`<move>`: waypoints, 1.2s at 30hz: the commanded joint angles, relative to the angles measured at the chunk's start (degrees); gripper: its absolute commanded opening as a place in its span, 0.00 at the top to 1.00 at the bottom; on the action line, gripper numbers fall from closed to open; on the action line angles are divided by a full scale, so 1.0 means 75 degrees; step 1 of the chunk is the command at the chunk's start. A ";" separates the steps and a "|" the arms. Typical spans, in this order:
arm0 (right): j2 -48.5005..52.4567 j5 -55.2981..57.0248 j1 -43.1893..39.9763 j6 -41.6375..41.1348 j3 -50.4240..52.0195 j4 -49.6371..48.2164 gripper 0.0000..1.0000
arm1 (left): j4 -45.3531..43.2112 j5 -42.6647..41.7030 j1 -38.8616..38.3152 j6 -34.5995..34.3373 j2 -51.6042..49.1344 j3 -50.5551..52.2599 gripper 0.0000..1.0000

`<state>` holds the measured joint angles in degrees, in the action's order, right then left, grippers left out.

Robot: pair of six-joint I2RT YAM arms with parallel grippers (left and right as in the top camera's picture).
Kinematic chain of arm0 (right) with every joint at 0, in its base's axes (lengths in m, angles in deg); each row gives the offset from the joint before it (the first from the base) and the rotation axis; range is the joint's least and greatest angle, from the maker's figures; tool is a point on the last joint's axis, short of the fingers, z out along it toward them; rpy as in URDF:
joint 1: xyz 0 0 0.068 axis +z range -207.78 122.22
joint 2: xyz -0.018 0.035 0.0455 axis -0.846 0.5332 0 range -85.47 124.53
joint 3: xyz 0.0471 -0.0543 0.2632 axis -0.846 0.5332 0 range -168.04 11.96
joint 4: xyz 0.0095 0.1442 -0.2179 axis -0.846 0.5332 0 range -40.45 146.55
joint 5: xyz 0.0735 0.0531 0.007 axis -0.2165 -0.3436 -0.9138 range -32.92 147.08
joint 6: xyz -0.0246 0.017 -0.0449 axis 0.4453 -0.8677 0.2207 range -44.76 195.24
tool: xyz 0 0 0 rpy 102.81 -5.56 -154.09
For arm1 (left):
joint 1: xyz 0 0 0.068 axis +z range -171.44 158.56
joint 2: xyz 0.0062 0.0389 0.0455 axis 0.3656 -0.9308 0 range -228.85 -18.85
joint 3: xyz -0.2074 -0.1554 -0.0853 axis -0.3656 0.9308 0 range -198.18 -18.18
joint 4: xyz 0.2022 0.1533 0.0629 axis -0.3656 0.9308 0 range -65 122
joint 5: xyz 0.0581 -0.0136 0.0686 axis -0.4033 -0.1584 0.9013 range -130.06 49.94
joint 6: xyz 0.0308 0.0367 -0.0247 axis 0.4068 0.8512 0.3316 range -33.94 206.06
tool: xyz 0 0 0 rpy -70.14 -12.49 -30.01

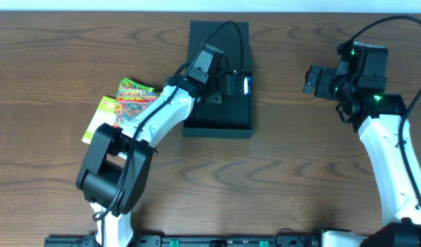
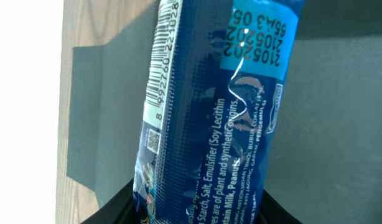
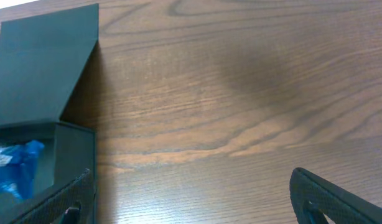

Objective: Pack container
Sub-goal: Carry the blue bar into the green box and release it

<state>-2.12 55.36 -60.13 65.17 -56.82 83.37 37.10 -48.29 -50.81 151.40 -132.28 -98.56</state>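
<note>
Holding the blue packet (image 2: 222,112) clamped inside the container (image 1: 217,129) at centre frame, the left hand (image 1: 239,85) must next let go; the right hand (image 1: 310,79), upper right, gapes empty

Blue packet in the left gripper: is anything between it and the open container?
Nothing visible. The left gripper holds the packet right over the container's open inside, and the lid is swung back, out of the way.
</note>
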 commanded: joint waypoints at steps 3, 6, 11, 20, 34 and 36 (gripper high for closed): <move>-0.0085 0.0026 -0.0064 0.0009 -0.0015 0.0058 0.01 | -0.0309 0.0149 0.0012 0.0408 -0.0256 -0.0128 0.80; -0.0085 0.0026 -0.0064 0.0006 -0.0015 0.0064 0.01 | -0.0303 0.0154 0.0012 0.0373 -0.0312 -0.0128 0.80; -0.0085 0.0026 -0.0064 0.0006 -0.0015 0.0067 0.01 | -0.0306 0.0154 0.0012 0.0376 -0.0335 -0.0128 0.79; -0.0085 0.0026 -0.0061 0.0006 -0.0015 0.0070 0.01 | -0.0303 0.0152 0.0012 0.0093 -0.0335 -0.0128 0.79; -0.0085 0.0026 -0.0061 0.0006 -0.0015 0.0070 0.01 | -0.0306 0.0154 0.0012 0.0026 -0.0335 -0.0128 0.45; -0.0085 0.0026 -0.0061 0.0006 -0.0015 0.0070 0.01 | -0.0309 0.0154 0.0012 0.0026 -0.0335 -0.0128 0.45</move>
<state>-2.12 55.36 -60.13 65.17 -56.82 84.01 35.03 -47.28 -50.81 151.99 -134.22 -98.56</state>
